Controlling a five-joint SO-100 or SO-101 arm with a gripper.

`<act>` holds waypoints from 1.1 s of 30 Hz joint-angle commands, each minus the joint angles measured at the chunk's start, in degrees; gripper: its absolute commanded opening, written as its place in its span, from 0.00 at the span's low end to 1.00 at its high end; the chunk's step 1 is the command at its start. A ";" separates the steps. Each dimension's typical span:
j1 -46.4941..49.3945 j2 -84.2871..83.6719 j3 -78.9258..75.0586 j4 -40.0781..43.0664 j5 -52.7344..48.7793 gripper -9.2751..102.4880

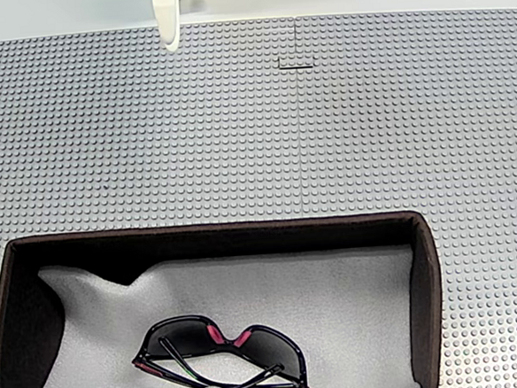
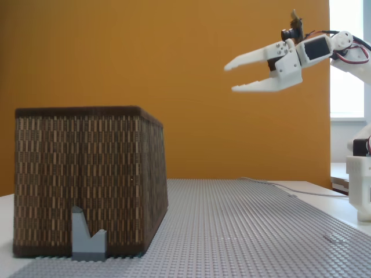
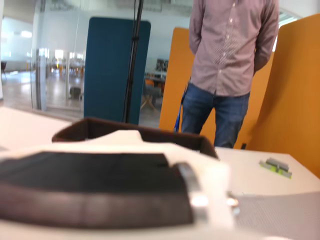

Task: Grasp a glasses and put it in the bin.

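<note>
Your glasses point(image 1: 221, 355) lie inside the bin point(image 1: 424, 280), on the white foam lining point(image 1: 338, 313), toward the near wall and somewhat left of centre in the fixed view from above. They rest folded, arms crossed under the dark lenses, with pink-red accents visible at the nose bridge and at the temple ends. The bin sits at the near edge of the grey studded table point(image 1: 325, 127), its long side running across that view; its dark walls surround the foam on all sides you can see. In the side-on fixed view the bin point(image 2: 87, 179) shows a woven brown wall and stands at the left end of the table point(image 2: 243, 226), with a small grey notched block point(image 2: 87, 236) touching the foot of its front face. Your pincer point(image 2: 229, 78) hangs high above the table in that view, well apart from the bin and to the right of it, its two white fingers point(image 2: 249, 58) spread with a clear gap between them and nothing held. From above, one white fingertip point(image 1: 167, 23) pokes in at the far edge of the table. In the wrist view the bin's rim point(image 3: 125, 127) appears beyond blurred pincer parts, and a person point(image 3: 230, 65) stands behind the table beside orange panels point(image 3: 295, 90).
</note>
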State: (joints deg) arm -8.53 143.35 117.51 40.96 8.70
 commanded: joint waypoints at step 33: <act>-5.10 2.64 3.69 -10.63 -12.13 0.16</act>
State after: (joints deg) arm -12.66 146.43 122.87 31.73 -4.22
